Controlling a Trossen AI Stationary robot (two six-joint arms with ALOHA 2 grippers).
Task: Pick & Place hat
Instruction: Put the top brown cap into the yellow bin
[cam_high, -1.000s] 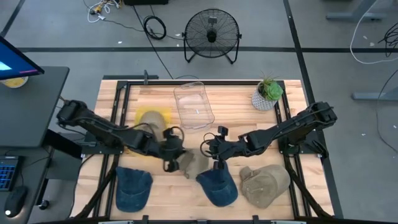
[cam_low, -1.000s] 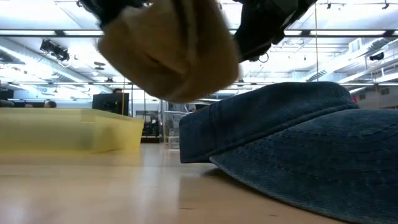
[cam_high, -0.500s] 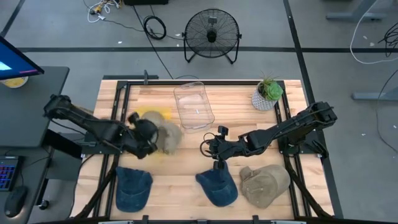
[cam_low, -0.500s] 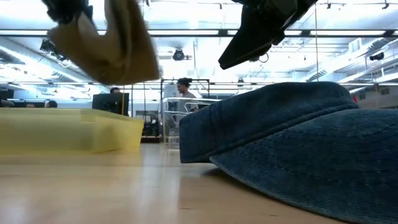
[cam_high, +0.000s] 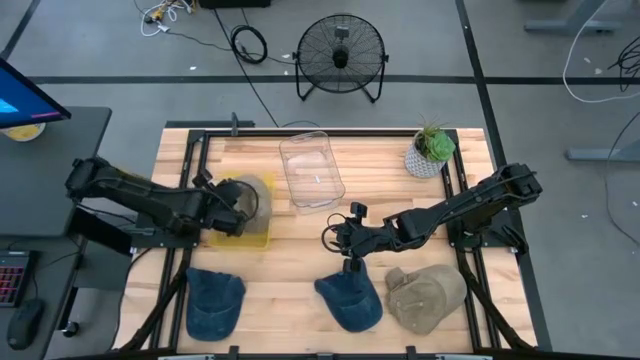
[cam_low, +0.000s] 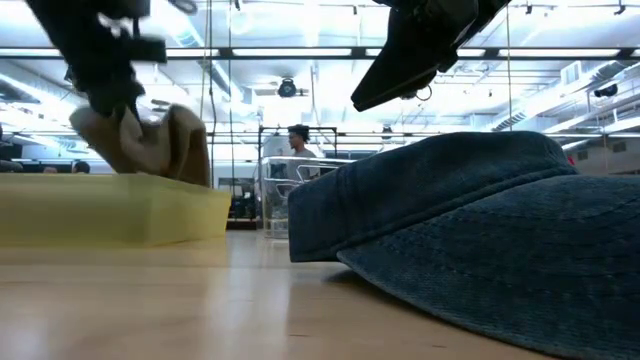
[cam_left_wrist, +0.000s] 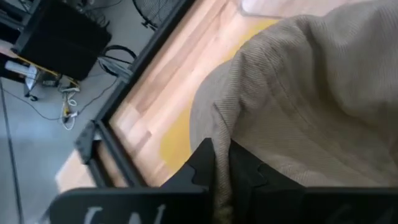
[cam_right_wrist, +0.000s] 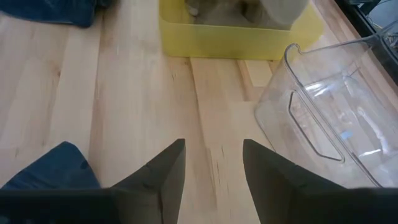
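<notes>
My left gripper (cam_high: 232, 205) is shut on a tan hat (cam_high: 255, 200) over the yellow bin (cam_high: 247, 238) on the table's left side. In the low view the hat (cam_low: 155, 140) hangs under the gripper (cam_low: 118, 105), and its lower part is hidden behind the bin's wall (cam_low: 110, 210). My right gripper (cam_high: 335, 238) is open and holds nothing. It hovers near the table's middle, on the far side of a blue denim cap (cam_high: 350, 300). In its wrist view its fingers (cam_right_wrist: 211, 168) stand over bare wood. My left gripper pinches a rim fold of the tan hat (cam_left_wrist: 221, 149) between its two fingers. The cloth runs down into the narrow gap between them. The rest of the hat (cam_left_wrist: 311, 93) bulges out beyond the fingers over the yellow bin's floor (cam_left_wrist: 180, 134). Whether it rests there is hidden.
A second blue cap (cam_high: 213, 298) lies near the front left, and a tan cap (cam_high: 427, 295) at the front right. A clear container (cam_high: 311, 168) stands beside the yellow bin, and a potted plant (cam_high: 431, 148) is at the far right. Bare wood lies between the bins and the caps.
My left gripper has carried the tan hat from the table's middle, beside the blue cap, toward the left and far edges until it is over the yellow bin. In the low view the hat's bottom now dips behind the bin's wall.
</notes>
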